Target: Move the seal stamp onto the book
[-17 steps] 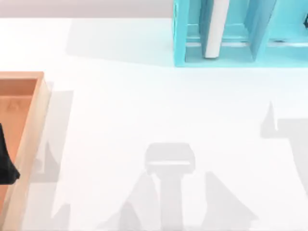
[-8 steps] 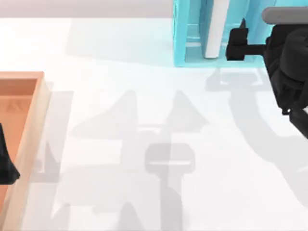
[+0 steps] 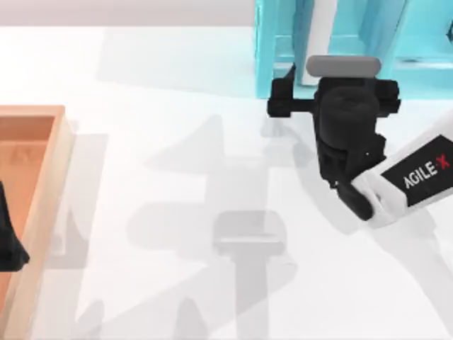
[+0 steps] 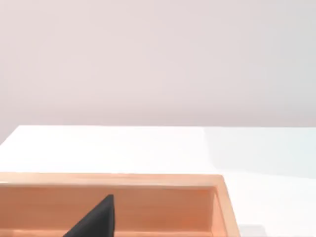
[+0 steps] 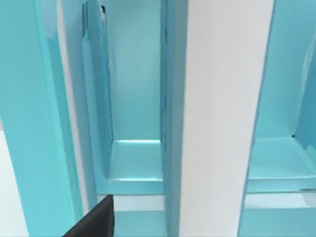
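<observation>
right gripper (image 3: pixel 338 74) at shelf (image 3: pixel 283 42), finger spread unreadable | left arm parked over wooden tray (image 3: pixel 42 184) | book likely stiff, heavy; I'd grip across spine

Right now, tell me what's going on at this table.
The right arm's gripper is reaching into the cyan shelf unit at the back of the table, facing the white page edges of the book standing upright in it. It holds nothing visible. The left gripper is parked over the wooden tray at the left edge.
</observation>
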### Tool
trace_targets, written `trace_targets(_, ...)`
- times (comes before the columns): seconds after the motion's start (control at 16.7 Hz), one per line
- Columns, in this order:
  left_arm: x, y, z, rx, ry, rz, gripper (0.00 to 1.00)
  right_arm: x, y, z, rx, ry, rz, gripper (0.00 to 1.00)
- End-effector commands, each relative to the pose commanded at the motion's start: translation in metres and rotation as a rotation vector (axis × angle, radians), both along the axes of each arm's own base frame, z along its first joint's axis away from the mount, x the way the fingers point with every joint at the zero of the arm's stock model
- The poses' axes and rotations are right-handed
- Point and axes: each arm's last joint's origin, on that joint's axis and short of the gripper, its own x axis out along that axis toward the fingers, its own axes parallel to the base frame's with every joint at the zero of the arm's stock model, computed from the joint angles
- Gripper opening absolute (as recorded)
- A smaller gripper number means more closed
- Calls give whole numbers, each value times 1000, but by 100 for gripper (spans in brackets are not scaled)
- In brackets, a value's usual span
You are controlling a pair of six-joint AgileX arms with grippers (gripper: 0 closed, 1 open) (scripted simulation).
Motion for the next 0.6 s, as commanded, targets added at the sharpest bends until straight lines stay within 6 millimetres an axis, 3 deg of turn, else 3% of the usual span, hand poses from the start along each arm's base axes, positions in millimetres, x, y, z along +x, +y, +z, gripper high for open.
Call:
trace_targets(0.42, 0, 0, 0, 0, 0, 0, 100, 1, 0, -4, -1, 3, -3, 100)
trace_targets(0.6, 0, 0, 0, 0, 0, 0, 100, 16, 2, -5, 2, 0, -1, 100)
